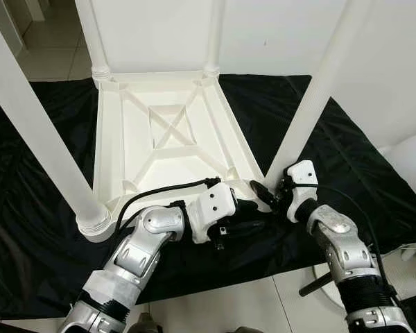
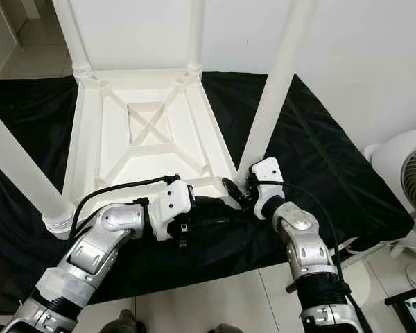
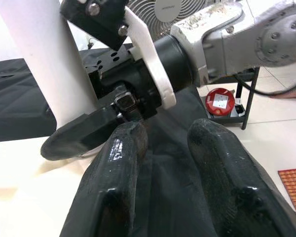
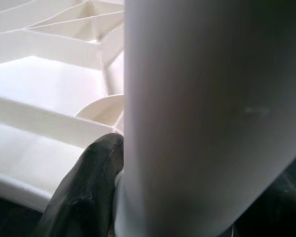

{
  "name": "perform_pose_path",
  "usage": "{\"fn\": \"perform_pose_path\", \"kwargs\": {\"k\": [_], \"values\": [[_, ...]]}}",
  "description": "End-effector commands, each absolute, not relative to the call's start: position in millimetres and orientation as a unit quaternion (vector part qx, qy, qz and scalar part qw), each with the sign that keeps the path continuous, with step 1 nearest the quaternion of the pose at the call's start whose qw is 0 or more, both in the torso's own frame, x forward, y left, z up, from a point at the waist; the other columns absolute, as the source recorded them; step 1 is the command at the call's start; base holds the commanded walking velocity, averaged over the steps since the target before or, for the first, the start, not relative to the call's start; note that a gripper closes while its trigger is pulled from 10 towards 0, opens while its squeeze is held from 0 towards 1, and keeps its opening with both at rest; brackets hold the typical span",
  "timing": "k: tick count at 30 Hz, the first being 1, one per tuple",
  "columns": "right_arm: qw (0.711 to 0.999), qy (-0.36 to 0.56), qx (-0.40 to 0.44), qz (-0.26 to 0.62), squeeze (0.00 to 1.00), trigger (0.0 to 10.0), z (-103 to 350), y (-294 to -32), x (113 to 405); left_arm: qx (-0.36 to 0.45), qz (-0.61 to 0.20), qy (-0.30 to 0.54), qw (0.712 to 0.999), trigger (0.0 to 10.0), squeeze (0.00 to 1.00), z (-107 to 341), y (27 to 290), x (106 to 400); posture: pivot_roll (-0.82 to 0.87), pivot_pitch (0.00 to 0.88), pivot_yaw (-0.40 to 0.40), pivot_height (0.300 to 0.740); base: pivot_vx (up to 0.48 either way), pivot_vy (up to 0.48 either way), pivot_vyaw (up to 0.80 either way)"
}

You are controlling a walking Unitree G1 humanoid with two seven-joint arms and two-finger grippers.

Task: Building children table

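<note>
Four white legs stand up from the upturned table top (image 1: 166, 139) lying on the black cloth (image 1: 41, 208) in the head views, and the right gripper (image 1: 267, 193) is clamped at the base of the near right leg (image 1: 312, 104), so hold this light, stiff, smooth plastic low by its socket (it may slip higher up). From the left wrist, your left gripper (image 3: 163, 163) lies low over the cloth, fingers apart and empty, pointing at the right one. From the right wrist, one black finger (image 4: 86, 192) presses against the leg.

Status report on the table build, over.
Right gripper shut on near-right leg at its base. Left gripper open, beside it over the black cloth. Upturned tabletop carries four legs. Nothing obstructing.
</note>
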State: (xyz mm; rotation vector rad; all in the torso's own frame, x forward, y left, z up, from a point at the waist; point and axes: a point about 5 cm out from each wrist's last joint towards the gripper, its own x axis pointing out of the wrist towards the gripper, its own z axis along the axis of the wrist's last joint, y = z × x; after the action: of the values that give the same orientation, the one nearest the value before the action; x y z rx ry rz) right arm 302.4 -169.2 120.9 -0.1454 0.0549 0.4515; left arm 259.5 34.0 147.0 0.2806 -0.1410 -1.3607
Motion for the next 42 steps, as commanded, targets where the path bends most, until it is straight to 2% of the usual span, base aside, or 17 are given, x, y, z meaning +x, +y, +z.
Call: {"fn": "perform_pose_path", "kwargs": {"k": [1, 4, 6, 8, 13, 16, 18, 23, 24, 33, 34, 35, 36, 42], "values": [[0.985, 0.038, -0.049, 0.162, 0.0, 10.0, 122, -174, 303, 0.135, -0.615, -0.066, 0.774, 10.0, 0.0, 146, 31, 261, 0.01, 0.007, -0.042, 0.74, 0.0, 0.0, 0.0], [0.991, 0.044, -0.037, 0.119, 0.0, 10.0, 121, -167, 300, 0.135, -0.616, -0.065, 0.774, 10.0, 0.0, 145, 31, 261, 0.01, 0.012, -0.043, 0.74, 0.0, 0.0, 0.0], [0.998, 0.048, -0.016, 0.027, 0.0, 10.0, 120, -154, 293, 0.134, -0.617, -0.063, 0.773, 10.0, 0.0, 144, 31, 259, 0.01, 0.012, -0.049, 0.74, 0.0, 0.0, 0.0], [0.998, 0.048, -0.016, 0.027, 0.0, 10.0, 120, -154, 293, 0.134, -0.617, -0.063, 0.773, 10.0, 0.0, 144, 31, 259, 0.01, 0.012, -0.049, 0.74, 0.0, 0.0, 0.0], [0.997, 0.055, 0.004, -0.062, 0.0, 10.0, 115, -145, 288, 0.134, -0.617, -0.063, 0.773, 10.0, 0.0, 144, 31, 259, 0.01, 0.008, -0.053, 0.74, 0.0, 0.0, 0.0], [0.995, 0.054, 0.015, -0.08, 0.0, 10.0, 115, -141, 288, 0.133, -0.617, -0.063, 0.773, 10.0, 0.0, 144, 31, 258, 0.01, 0.005, -0.051, 0.74, 0.0, 0.0, 0.0], [0.996, 0.042, 0.035, -0.064, 0.0, 10.0, 119, -122, 289, 0.134, -0.617, -0.064, 0.773, 10.0, 0.0, 144, 31, 259, 0.02, 0.001, -0.053, 0.74, 0.0, 0.0, 0.0], [0.998, 0.028, 0.037, -0.039, 0.03, 10.0, 126, -118, 287, 0.136, -0.618, -0.064, 0.772, 10.0, 0.0, 144, 31, 259, 0.01, 0.0, -0.052, 0.74, 0.0, 0.0, 0.0], [0.998, 0.023, 0.035, -0.037, 1.0, 10.0, 128, -120, 286, 0.137, -0.619, -0.064, 0.771, 10.0, 0.0, 144, 31, 259, 0.01, 0.0, -0.052, 0.74, 0.0, 0.0, 0.0], [1.0, 0.011, 0.021, -0.015, 1.0, 10.0, 134, -136, 271, 0.137, -0.618, -0.065, 0.771, 10.0, 0.0, 145, 31, 259, 0.02, 0.0, -0.057, 0.74, 0.0, 0.0, 0.0], [1.0, 0.012, 0.011, -0.003, 0.29, 10.0, 134, -139, 269, 0.137, -0.618, -0.064, 0.771, 10.0, 0.0, 144, 31, 258, 0.02, 0.0, -0.059, 0.74, 0.0, 0.0, 0.0], [1.0, 0.012, 0.011, -0.003, 0.29, 10.0, 134, -139, 269, 0.137, -0.618, -0.064, 0.771, 10.0, 0.0, 144, 31, 258, 0.02, 0.0, -0.059, 0.74, 0.0, 0.0, 0.0], [1.0, 0.014, 0.008, 0.009, 0.0, 10.0, 133, -141, 267, 0.138, -0.618, -0.064, 0.771, 10.0, 0.0, 144, 31, 258, 0.01, 0.0, -0.059, 0.74, 0.0, 0.0, 0.0], [0.996, 0.006, -0.042, 0.084, 0.0, 10.0, 134, -161, 267, 0.138, -0.619, -0.066, 0.77, 10.0, 0.0, 145, 30, 260, 0.01, 0.0, -0.048, 0.74, 0.0, 0.0, 0.0]]}}
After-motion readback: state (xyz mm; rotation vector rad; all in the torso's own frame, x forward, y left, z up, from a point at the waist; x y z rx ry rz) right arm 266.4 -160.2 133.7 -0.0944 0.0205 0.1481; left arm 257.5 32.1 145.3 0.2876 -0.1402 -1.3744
